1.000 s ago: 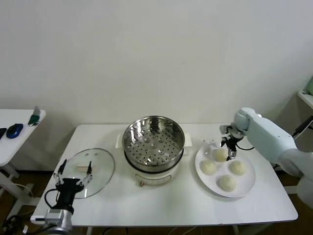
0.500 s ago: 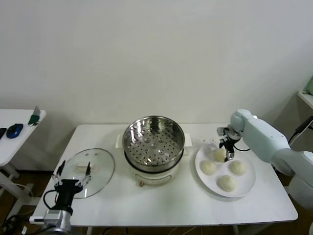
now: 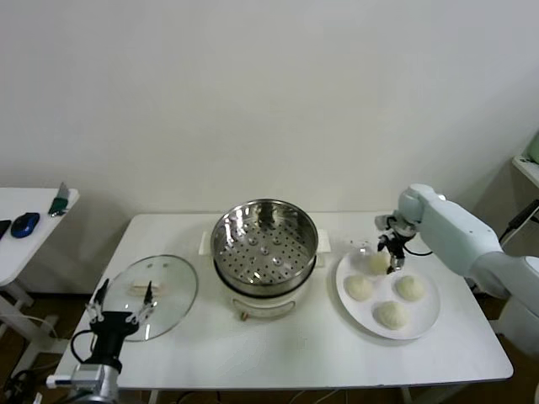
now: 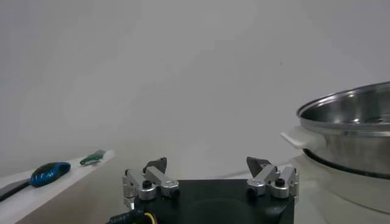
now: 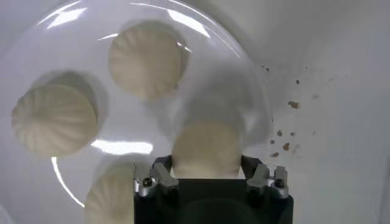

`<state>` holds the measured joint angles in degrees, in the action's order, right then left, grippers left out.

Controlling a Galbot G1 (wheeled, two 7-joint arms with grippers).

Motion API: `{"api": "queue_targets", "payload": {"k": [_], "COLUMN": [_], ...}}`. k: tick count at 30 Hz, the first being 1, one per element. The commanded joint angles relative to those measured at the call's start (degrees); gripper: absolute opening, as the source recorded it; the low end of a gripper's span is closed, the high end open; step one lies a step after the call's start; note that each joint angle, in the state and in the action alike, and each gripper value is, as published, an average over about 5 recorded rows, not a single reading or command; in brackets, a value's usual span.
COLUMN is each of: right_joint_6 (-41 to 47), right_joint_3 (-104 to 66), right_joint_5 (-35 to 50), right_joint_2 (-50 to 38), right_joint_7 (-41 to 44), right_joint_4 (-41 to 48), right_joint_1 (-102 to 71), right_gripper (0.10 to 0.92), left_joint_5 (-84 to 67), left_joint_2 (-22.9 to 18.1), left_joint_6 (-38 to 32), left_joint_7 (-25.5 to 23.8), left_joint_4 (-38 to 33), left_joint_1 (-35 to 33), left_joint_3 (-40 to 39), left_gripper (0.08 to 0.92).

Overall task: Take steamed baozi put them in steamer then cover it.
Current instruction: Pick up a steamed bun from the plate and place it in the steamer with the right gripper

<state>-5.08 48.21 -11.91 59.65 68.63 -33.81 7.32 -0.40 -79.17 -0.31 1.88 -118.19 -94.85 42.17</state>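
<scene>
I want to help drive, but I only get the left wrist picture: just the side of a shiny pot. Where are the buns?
Observer: Four buns are on a white plate on the table, on the pot's other side, next to the robot's right arm.
Operator: Is anybody grabbing one?
Observer: Yes. The right gripper is closed around the bun nearest the wall.
Operator: Is anything inside the pot?
Observer: No. From the head view, only its bare metal bottom with holes shows.
</scene>
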Motion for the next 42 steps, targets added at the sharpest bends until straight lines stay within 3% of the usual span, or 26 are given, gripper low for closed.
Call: {"api": "queue_targets", "payload": {"k": [1, 11, 23, 42], "right_joint_6": [-5.3, -14.4, -23.5, -35.2], "right_joint_3": [8.2, 25.9, 26.8, 15.8], "right_joint_5": [3.5, 12.8, 6.6, -21.5], "right_joint_2": [-0.5, 6.2, 15.8, 31.9], "right_joint_7": [0.6, 2.0, 1.6, -3.4], "right_joint_4": [-4.2, -16.4, -27.7, -10.8], "right_joint_1": [10.7, 32.8, 34.6, 15.8], "right_gripper": [0.729, 0.73, 0.738, 0.738], "left_joint_5": [-0.4, 0.1, 0.9, -0.4], "left_joint_2": [0.3, 0.7, 2.8, 6.5], "left_joint_6": [-0.1, 1.0, 1.2, 2.3], "left_joint_7": [0.0, 0.0, -1.8, -3.4], "left_joint_4": [-0.1, -1.2, -1.9, -1.8], "left_joint_1": [-0.3, -0.8, -1.7, -0.9], "left_joint_3": [0.2, -1.0, -1.7, -1.5], "left_gripper": [0.823, 0.823, 0.823, 0.823]}}
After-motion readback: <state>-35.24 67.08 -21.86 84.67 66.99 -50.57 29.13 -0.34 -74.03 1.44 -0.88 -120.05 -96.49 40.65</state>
